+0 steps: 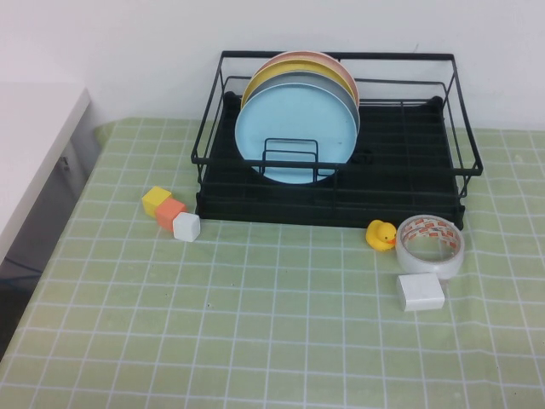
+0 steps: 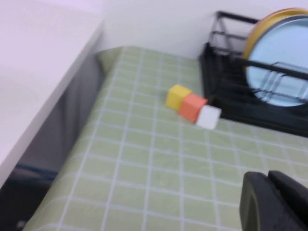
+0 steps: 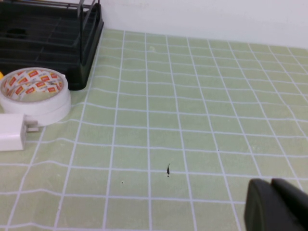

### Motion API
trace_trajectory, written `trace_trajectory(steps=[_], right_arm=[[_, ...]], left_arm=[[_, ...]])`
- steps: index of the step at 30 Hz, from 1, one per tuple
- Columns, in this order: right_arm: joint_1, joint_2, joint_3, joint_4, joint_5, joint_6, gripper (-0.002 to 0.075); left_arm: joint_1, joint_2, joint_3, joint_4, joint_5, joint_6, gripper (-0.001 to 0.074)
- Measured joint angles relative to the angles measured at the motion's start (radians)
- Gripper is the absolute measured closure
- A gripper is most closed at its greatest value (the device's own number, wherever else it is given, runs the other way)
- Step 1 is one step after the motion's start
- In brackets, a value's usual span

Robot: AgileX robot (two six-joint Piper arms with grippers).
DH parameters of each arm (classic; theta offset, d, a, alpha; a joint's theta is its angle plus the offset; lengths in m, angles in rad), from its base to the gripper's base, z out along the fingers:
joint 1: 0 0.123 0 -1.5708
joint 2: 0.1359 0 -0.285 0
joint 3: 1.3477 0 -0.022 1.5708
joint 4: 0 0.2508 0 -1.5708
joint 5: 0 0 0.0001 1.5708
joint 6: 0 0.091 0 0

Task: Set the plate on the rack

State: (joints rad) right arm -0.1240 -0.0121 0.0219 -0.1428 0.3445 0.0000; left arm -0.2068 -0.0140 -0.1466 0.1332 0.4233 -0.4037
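Observation:
The light blue plate (image 1: pixel 294 136) stands upright in the black wire rack (image 1: pixel 400 153), leaning on a grey plate (image 1: pixel 339 90) and a yellow plate (image 1: pixel 281 78) behind it, with the small wire divider (image 1: pixel 289 158) in front. The plate (image 2: pixel 284 53) and rack (image 2: pixel 226 96) also show in the left wrist view. My left gripper (image 2: pixel 270 192) is shut and empty, high over the cloth, well short of the rack's left corner. My right gripper (image 3: pixel 272 197) is shut and empty over the cloth to the right of the rack (image 3: pixel 48 38). Neither arm shows in the high view.
Yellow (image 1: pixel 157 200), orange (image 1: pixel 170 211) and white (image 1: pixel 186 227) cubes lie before the rack's left corner. A rubber duck (image 1: pixel 381 233), a tape roll (image 1: pixel 430 245) and a white charger (image 1: pixel 420 292) lie before its right corner. A white counter (image 1: pixel 34 136) borders the table's left.

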Motion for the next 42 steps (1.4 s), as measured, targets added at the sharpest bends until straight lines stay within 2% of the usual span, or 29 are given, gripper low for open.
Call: trace_trajectory(steps=[6, 12, 19, 42], right_arm=[[0.000, 0.000, 0.000, 0.000, 0.000, 0.000, 0.0717], [0.000, 0.000, -0.002, 0.000, 0.000, 0.000, 0.0717], [0.000, 0.000, -0.002, 0.000, 0.002, 0.000, 0.0717], [0.000, 0.000, -0.002, 0.000, 0.004, 0.000, 0.0717]], left_arm=[[0.083, 0.000, 0.075, 0.016, -0.049, -0.006, 0.0736], [0.138, 0.000, 0.158, -0.044, -0.103, 0.149, 0.0736], [0.140, 0.000, 0.165, -0.133, -0.111, 0.222, 0.0736], [0.140, 0.000, 0.163, -0.168, -0.103, 0.222, 0.0736]])
